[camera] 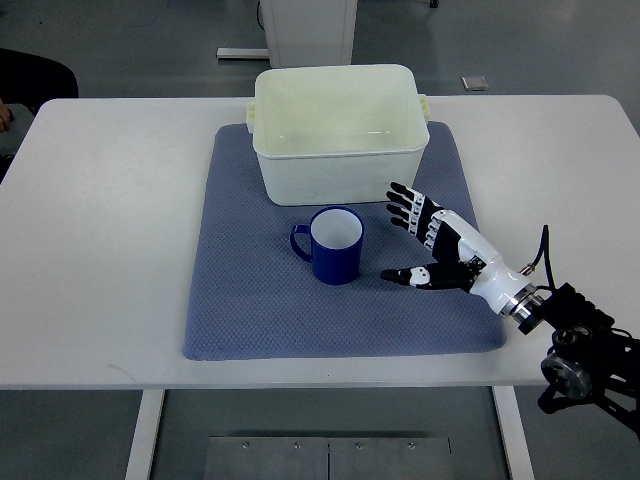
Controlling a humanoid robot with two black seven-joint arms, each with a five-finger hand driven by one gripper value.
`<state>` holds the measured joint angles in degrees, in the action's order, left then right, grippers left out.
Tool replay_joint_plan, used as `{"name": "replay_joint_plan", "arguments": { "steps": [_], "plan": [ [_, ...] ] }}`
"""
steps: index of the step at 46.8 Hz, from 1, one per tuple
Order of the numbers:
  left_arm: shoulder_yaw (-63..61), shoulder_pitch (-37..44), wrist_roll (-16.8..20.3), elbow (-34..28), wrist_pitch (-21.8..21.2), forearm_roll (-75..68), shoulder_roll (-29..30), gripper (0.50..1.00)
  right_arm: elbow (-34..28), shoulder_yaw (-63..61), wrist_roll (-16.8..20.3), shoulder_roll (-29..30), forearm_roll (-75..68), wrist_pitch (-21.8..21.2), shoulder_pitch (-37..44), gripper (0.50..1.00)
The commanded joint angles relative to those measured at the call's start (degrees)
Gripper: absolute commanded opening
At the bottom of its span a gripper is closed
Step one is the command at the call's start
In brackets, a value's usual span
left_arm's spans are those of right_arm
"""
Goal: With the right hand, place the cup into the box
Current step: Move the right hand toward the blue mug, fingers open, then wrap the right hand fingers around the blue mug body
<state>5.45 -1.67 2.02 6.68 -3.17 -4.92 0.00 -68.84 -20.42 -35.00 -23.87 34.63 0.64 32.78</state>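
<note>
A blue cup (335,246) with a white inside stands upright on the blue-grey mat (250,310), its handle pointing left. Just behind it sits the cream plastic box (338,160), with nothing in it. My right hand (408,238) comes in from the lower right and hovers over the mat a short way to the right of the cup. Its fingers are spread and the thumb points toward the cup, holding nothing. The left arm does not show.
The mat lies on a white table (100,250) whose front edge runs along the bottom. A dark shape (30,75) sits past the table's far left corner, and a white cabinet base (305,30) stands behind the box.
</note>
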Motion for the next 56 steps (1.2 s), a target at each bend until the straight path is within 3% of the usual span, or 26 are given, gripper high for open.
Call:
{"name": "replay_joint_plan", "arguments": {
  "steps": [1, 56],
  "plan": [
    [0.00, 0.00, 0.00, 0.00, 0.00, 0.00, 0.00, 1.000, 0.82, 0.02, 0.00, 1.10, 0.00, 1.20, -0.09, 1.000],
    [0.00, 0.00, 0.00, 0.00, 0.00, 0.00, 0.00, 1.000, 7.14, 2.13, 0.00, 10.51, 0.00, 5.60, 0.27, 1.000]
  ]
}}
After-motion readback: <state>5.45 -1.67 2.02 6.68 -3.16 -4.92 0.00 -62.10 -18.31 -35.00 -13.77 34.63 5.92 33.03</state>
